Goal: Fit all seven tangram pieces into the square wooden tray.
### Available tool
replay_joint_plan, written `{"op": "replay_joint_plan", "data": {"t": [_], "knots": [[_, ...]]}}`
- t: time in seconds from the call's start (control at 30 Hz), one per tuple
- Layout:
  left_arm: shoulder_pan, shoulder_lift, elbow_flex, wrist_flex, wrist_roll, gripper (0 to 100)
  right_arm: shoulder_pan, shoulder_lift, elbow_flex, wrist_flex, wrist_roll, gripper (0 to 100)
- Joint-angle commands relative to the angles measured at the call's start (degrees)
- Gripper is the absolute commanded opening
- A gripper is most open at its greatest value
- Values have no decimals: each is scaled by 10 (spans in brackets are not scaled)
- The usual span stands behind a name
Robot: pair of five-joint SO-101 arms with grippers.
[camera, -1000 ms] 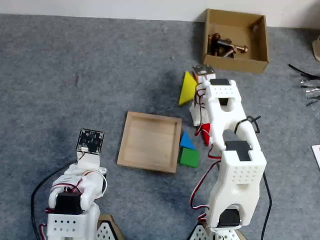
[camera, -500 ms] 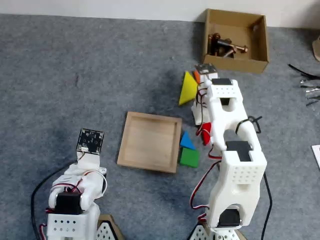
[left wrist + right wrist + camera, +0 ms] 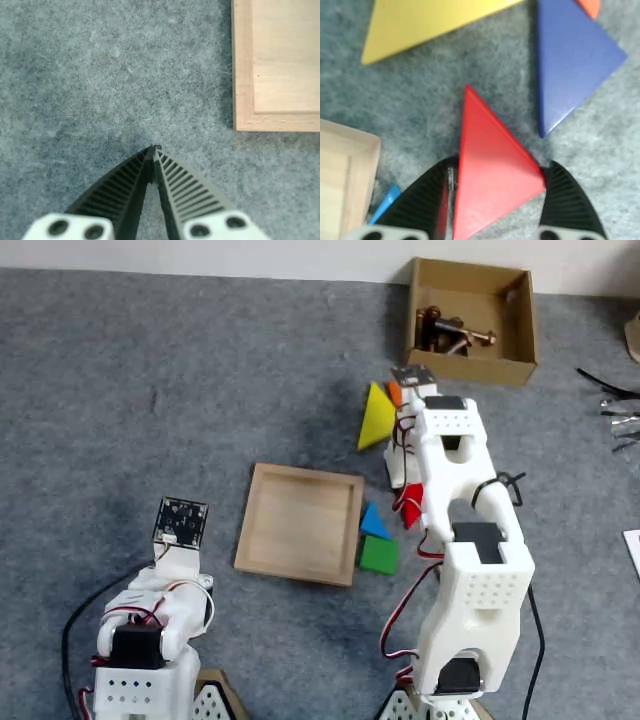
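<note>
A: Where is the wooden tray [image 3: 300,523]?
B: Just left of the middle of the high view, flat on the grey counter [image 3: 150,390], its wooden floor showing from wall to wall
A: And the right jaws?
B: Gripping the red triangle [image 3: 487,170]. One finger presses each side of it, and its sharp point sticks out ahead of the tips. I cannot tell whether it rests on the counter or hangs above it. In the high view a bit of red shows under the right arm [image 3: 455,500], right of the tray's upper right corner
A: What lies around it?
B: The yellow triangle [image 3: 377,416] is in the upper middle of the frame, above the tray's right end. The orange piece [image 3: 394,393] is just beside its upper right edge. The right wrist view has a dark blue triangle [image 3: 572,60] near the red one but apart from it, flat on the counter
A: The other pieces?
B: The light blue triangle [image 3: 373,522] lies against the tray's right wall. The green square [image 3: 379,555] sits just below it, by the tray's lower right corner
A: The left jaws?
B: Closed, tips pressed together, above the counter near a corner of the tray. The left arm [image 3: 165,610] is at the lower left of the frame
A: Anything else?
B: A cardboard box [image 3: 465,368] at the top right, with metal parts in it
</note>
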Motion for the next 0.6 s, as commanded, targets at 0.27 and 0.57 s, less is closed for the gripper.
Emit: {"op": "replay_joint_plan", "data": {"t": [0.27, 0.57], "knots": [[-6, -3, 11, 2, -5, 5, -9, -7, -7, 2, 1, 261], [-6, -3, 11, 2, -5, 5, -8, -9, 7, 3, -48, 262]]}}
